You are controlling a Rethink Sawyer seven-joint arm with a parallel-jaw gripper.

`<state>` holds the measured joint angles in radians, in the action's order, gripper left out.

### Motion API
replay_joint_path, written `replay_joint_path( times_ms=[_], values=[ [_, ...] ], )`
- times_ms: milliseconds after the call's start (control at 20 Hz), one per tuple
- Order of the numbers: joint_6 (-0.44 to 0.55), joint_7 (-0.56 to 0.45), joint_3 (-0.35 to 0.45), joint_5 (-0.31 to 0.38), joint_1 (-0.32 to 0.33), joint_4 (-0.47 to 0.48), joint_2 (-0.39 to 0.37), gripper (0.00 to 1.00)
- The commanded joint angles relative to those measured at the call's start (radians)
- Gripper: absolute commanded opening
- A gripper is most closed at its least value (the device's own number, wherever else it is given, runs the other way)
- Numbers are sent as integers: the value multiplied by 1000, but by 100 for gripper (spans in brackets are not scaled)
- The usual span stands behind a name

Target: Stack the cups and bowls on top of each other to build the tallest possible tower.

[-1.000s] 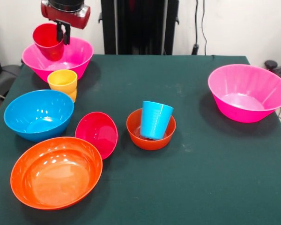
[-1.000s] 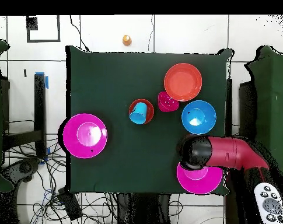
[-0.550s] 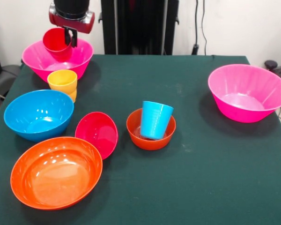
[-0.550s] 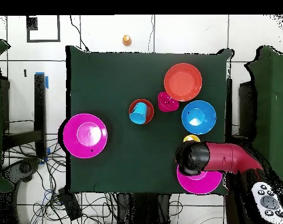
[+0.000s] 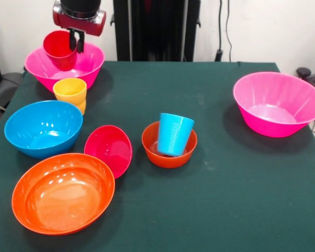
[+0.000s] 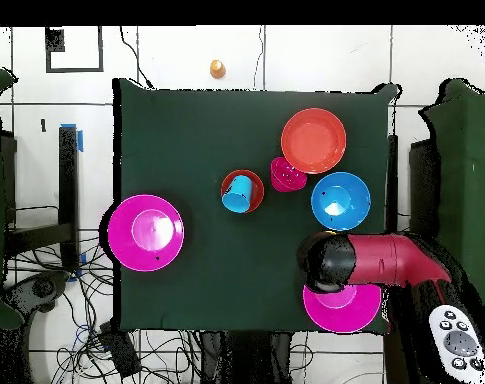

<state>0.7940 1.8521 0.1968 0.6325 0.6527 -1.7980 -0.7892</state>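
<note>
We see the hand (image 5: 73, 38) at the far left corner of the bench (image 5: 215, 173) in the front view, pinching the rim of the red cup (image 5: 58, 48): one dark finger sits inside the cup, against its right wall. The cup hangs upright from the hand, lifted, its base above the pink bowl's near rim. In the overhead view the arm (image 6: 391, 265) covers the cup and part of that pink bowl (image 6: 338, 310), so no check from there.

Just in front of that bowl we have the yellow cup (image 5: 70, 90) nested on the orange cup (image 5: 82, 107), of which only a sliver shows beneath. Nearer the camera: the blue bowl (image 5: 43, 127), then the wide orange bowl (image 5: 63, 191) at the near left. The crimson bowl (image 5: 109, 149) is tipped on edge, leaning by the wide orange bowl's rim.

Mid-bench, the blue cup (image 5: 174, 134) stands tilted inside the small orange bowl (image 5: 168, 149); overhead confirms blue cup (image 6: 240, 191) inside small orange bowl (image 6: 229, 196). The second pink bowl (image 5: 278, 105) sits alone at the right side in the front view, well apart from everything else.

All other cups and bowls are clear of the hand.
</note>
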Motion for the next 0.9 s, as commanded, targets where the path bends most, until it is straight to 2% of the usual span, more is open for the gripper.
replay_joint_path(
  times_ms=[50, 350, 650, 900],
  values=[
    [38, -292, 143, 67, -15, 74, 27, 0],
    [-143, -205, 188, 80, 18, 80, 143, 0],
    [-150, -182, 198, 89, 6, 105, 162, 0],
    [-197, -139, 155, 148, -18, 122, 192, 0]
  ],
)
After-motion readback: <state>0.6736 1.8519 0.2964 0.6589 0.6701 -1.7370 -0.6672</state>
